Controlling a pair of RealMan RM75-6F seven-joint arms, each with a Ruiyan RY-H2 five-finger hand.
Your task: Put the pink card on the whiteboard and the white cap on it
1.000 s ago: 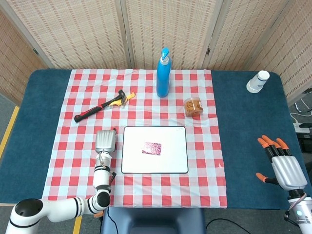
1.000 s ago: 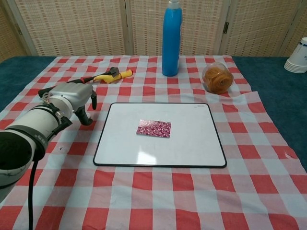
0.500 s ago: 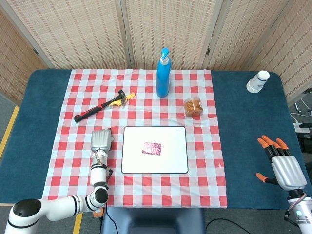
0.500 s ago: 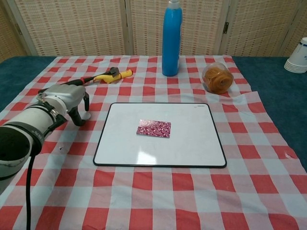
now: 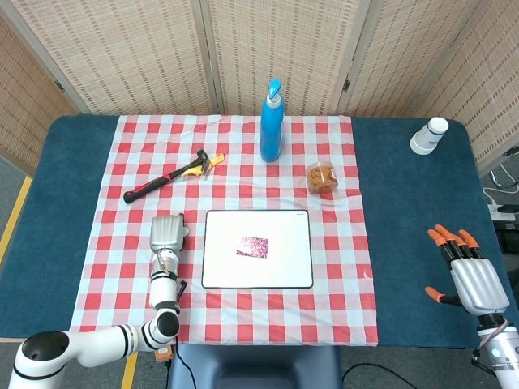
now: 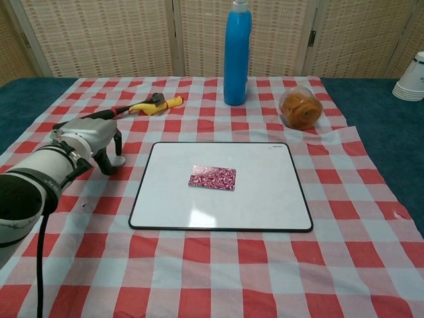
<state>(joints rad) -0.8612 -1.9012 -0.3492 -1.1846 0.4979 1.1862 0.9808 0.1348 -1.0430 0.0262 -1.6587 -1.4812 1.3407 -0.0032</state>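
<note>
My left hand (image 6: 93,142) is still over the cloth beside the whiteboard, empty, fingers curled downward. The pink card (image 5: 255,246) lies on the board. Next the white cap (image 5: 428,136), far right; my right hand (image 5: 473,279) waits open, empty

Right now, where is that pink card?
The pink card lies flat near the middle of the whiteboard, seen in both views. The left hand is off the board's left edge, not touching the card.

paper cups (image 6: 412,78) cropped at right edge — blue bottle (image 6: 237,54) top cut off
</note>
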